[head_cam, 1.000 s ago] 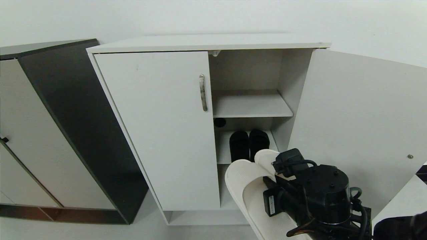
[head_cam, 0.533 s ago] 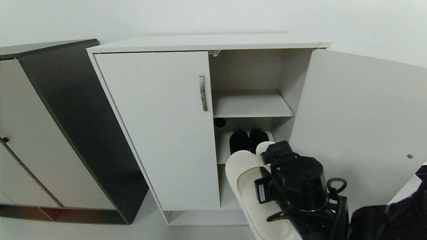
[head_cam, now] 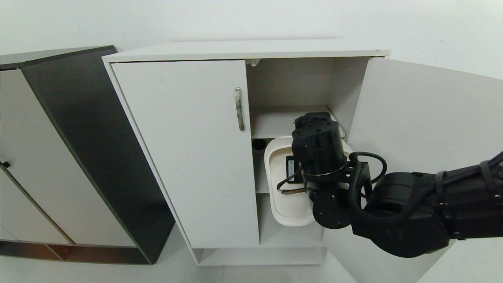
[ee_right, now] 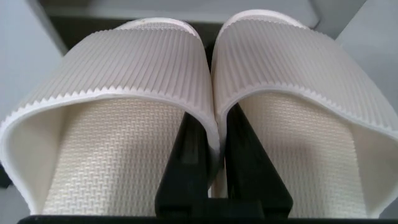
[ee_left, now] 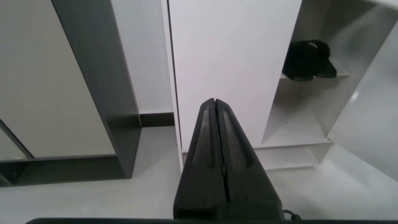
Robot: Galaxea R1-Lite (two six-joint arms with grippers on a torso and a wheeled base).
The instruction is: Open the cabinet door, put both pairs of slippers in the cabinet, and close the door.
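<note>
At the cabinet (head_cam: 243, 49)'s opening, the right gripper (ee_right: 214, 168) is pinching the white slippers (head_cam: 281, 192); their toes could be catching the shelf edge (head_cam: 271, 135).

left gripper (ee_left: 214, 104) jaws pressed together, facing closed white door (ee_left: 230, 50), black slippers (ee_left: 309, 60) on shelf (ee_left: 339, 74) in open side, dark cabinet (ee_left: 93, 81) alongside

Soft, even light fills the room and falls bright on the white cabinet (head_cam: 184, 157) and the wall (head_cam: 251, 19). The cabinet's inside is dimmer, darkest just under the upper shelf (head_cam: 275, 122). In the head view, straight edges lean and bow toward the sides.
</note>
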